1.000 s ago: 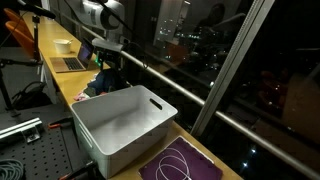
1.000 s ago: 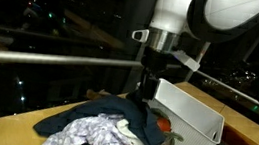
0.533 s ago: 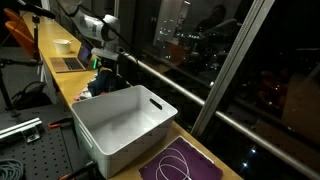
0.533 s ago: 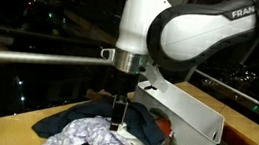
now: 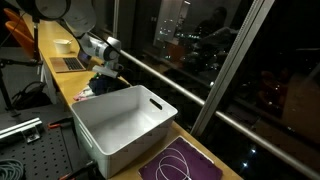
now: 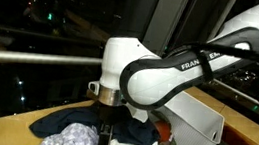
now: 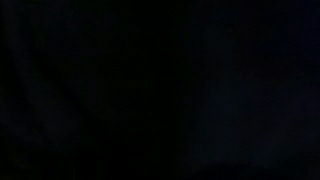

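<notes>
Touching the top of the clothes pile [image 6: 69, 135] with the gripper [image 6: 104, 136], jaws spread wide and gripping nothing yet. Pile lying on the wooden counter [image 6: 2, 121], just beside the white bin [image 5: 100, 135] — bin sitting empty, no garment lifted. Counting one bin, one pile, at least three garments — exact number being hard to tell.

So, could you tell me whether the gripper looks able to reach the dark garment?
Probably yes: the gripper hangs low over the clothes pile, right at the dark garment, with nothing seen between them. The bin stands off to the side.
</notes>
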`<state>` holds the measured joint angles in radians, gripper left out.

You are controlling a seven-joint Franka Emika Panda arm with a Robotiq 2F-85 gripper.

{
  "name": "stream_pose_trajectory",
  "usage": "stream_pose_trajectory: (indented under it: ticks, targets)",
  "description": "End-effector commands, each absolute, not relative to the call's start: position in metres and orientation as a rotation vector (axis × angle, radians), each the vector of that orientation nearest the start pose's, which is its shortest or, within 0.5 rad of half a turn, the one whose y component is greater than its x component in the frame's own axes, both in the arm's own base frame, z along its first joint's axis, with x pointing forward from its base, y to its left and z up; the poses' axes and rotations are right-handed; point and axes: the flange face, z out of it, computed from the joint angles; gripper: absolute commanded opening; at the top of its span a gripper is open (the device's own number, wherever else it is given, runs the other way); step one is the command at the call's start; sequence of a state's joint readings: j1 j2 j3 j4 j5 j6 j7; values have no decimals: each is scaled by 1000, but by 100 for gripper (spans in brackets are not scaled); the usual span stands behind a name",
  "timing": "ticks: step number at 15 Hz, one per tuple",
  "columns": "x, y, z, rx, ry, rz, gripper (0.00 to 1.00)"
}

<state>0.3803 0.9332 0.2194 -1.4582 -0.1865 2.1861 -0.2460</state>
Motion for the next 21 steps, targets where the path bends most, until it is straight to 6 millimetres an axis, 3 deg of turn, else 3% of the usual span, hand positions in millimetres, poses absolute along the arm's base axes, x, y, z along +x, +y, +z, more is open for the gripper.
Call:
stream_pose_trajectory:
  ticks: [1,3,12,21]
  targets:
    - [584,387,53,-2757,-1356,343,75]
    - [584,398,52,-2756,-1372,345,69]
    - [584,421,106,-2774,-1395,338,2]
    - [576,428,179,-2817,-1423,246,0]
